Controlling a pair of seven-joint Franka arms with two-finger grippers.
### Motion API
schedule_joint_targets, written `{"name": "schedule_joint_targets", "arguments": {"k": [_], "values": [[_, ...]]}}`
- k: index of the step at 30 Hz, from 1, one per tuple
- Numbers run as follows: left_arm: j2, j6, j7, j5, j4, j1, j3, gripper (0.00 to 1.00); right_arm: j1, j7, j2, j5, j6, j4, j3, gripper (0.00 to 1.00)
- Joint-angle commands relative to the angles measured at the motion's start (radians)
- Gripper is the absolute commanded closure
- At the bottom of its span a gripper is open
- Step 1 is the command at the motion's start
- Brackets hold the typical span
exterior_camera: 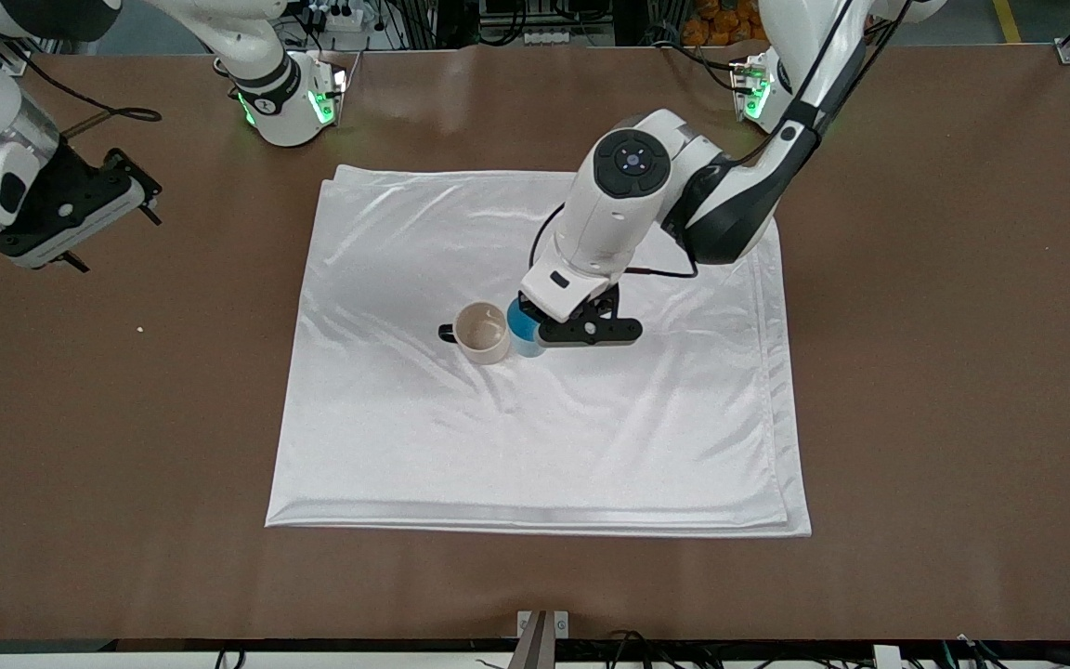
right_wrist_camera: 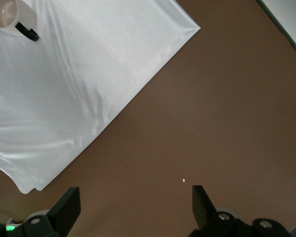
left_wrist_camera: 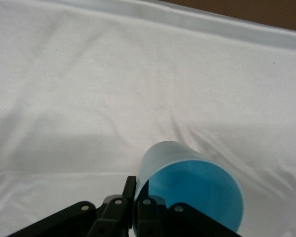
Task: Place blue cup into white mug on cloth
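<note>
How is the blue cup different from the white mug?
The blue cup is light blue with a blue inside; the white mug is off-white with a beige inside. The mug has a small black handle; the cup has none. The left gripper is pinching the cup's rim, while nothing touches the mug. Both are open on top but only the mug sits on the cloth. The right gripper waits, open.

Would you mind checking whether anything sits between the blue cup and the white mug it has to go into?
Nothing visible does. The left end effector is shut on the rim of the blue cup, held higher than the white mug on the cloth. The mug stands upright, its mouth open and empty. The right end effector waits over bare table.
</note>
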Motion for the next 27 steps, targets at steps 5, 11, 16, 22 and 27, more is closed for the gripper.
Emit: {"name": "schedule_joint_targets", "arguments": {"k": [5, 11, 16, 22, 27], "values": [[0.079, 0.101, -0.08, 0.028, 0.016, -0.115, 0.081, 1.0, -0.008, 0.092, -0.017, 0.024, -0.025, 0.025, -0.01, 0.0], [0.107, 0.109, -0.103, 0.028, 0.033, -0.164, 0.108, 1.0, -0.005, 0.156, -0.017, 0.024, -0.031, 0.039, -0.005, 0.0], [0.11, 0.109, -0.109, 0.03, 0.033, -0.189, 0.119, 1.0, -0.002, 0.164, -0.015, 0.026, -0.045, 0.04, -0.004, 0.0], [0.128, 0.109, -0.109, 0.03, 0.033, -0.213, 0.121, 1.0, -0.002, 0.172, -0.015, 0.027, -0.047, 0.04, -0.004, 0.0], [0.131, 0.109, -0.108, 0.03, 0.033, -0.22, 0.121, 1.0, -0.022, 0.17, -0.011, 0.041, -0.05, 0.039, -0.013, 0.0]]}}
